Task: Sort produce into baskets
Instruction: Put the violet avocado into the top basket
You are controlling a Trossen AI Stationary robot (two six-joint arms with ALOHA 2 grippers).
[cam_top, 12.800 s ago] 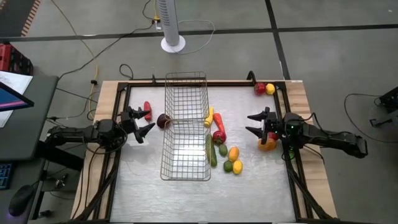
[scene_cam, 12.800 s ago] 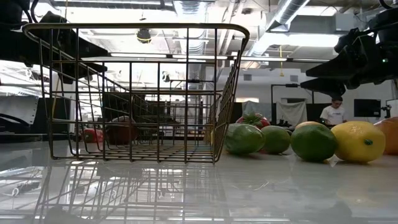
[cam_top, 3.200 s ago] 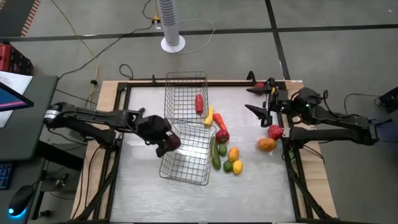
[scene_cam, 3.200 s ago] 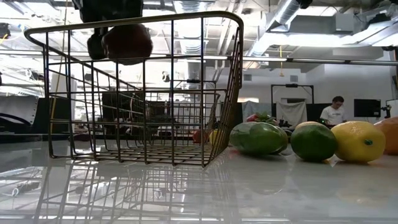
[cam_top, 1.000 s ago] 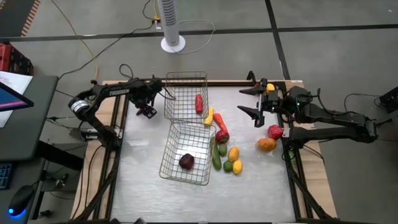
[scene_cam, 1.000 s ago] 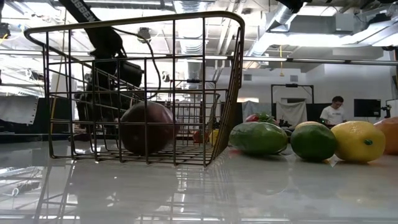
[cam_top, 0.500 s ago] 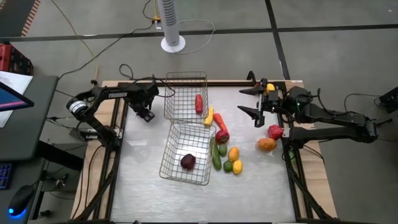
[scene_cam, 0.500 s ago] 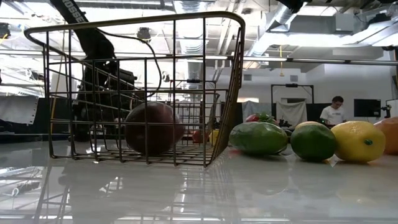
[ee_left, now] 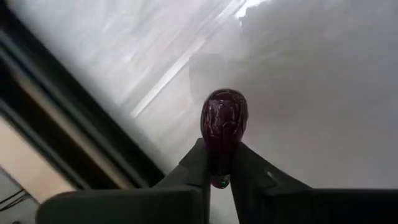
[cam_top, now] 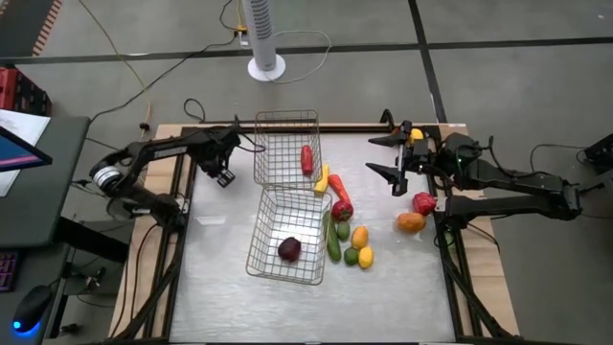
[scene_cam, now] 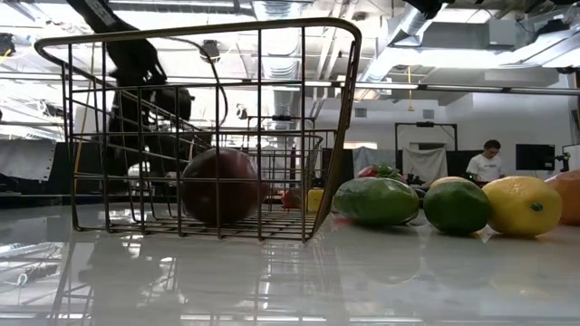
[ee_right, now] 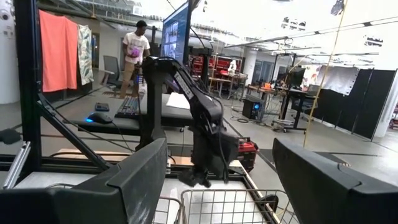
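From above, the left gripper [cam_top: 223, 175] hid its catch at the table's ten o'clock; its wrist view showed the fingers clamped on a dark purple vegetable [ee_left: 224, 121], long axis pointing away from the wrist. The right gripper [cam_top: 384, 156] hung open, empty.

In the low view the left gripper [scene_cam: 149, 136] is only a dark shape behind the near basket [scene_cam: 195, 41], and an orange fruit [scene_cam: 569, 197] beside the basket is cut off at the edge.
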